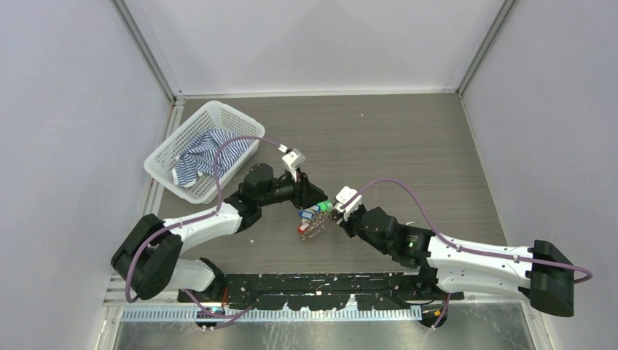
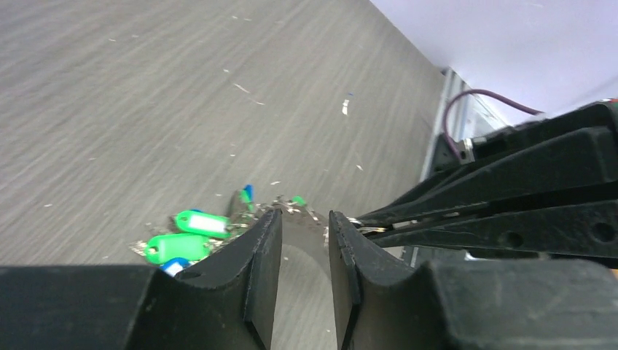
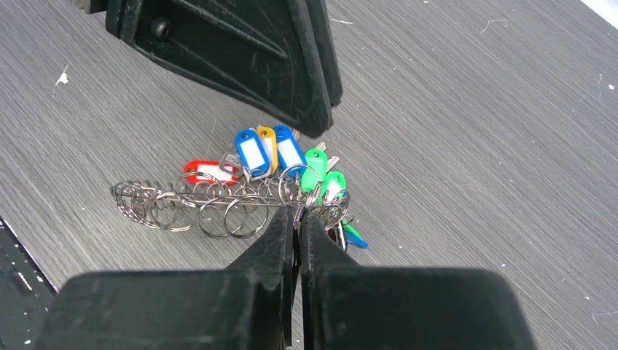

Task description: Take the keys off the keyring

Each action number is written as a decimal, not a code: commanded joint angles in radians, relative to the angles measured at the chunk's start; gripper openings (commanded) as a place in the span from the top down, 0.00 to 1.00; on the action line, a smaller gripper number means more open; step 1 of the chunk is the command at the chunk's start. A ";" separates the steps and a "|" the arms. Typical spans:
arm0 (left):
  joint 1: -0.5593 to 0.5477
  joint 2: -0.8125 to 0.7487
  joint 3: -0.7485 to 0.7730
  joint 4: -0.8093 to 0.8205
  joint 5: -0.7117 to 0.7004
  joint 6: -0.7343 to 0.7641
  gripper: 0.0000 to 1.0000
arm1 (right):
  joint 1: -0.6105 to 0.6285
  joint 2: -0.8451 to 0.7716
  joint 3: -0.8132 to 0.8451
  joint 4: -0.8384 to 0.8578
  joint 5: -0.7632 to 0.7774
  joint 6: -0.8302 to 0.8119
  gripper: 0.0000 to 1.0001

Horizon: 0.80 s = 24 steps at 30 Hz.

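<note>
Nothing looks freed yet. The keyring (image 3: 218, 204) is held up off the grey table (image 1: 408, 146), a long string of small silver loops, and the keys (image 3: 288, 153), with blue, green, yellow and red tags, are bunched at its right-hand end, all apparently threaded on. No loose key shows anywhere around the ring. The right gripper (image 3: 297, 219) is pinched tight on the ring's wire, just by the bunch. The left gripper (image 2: 304, 240) hangs at the ring's far side with its fingers a narrow gap apart; whether they touch metal I cannot tell. The white basket (image 1: 162, 153) sits well off to the ring's far left. I'd judge the whole job remains.
</note>
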 commanded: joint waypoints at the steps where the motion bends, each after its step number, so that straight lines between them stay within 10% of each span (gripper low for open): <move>1: 0.014 0.029 0.059 0.059 0.168 -0.070 0.68 | 0.004 -0.012 0.034 0.063 0.018 -0.019 0.99; 24: 0.036 0.154 0.104 0.003 0.273 -0.185 0.68 | 0.004 -0.006 0.029 0.065 0.045 -0.021 0.99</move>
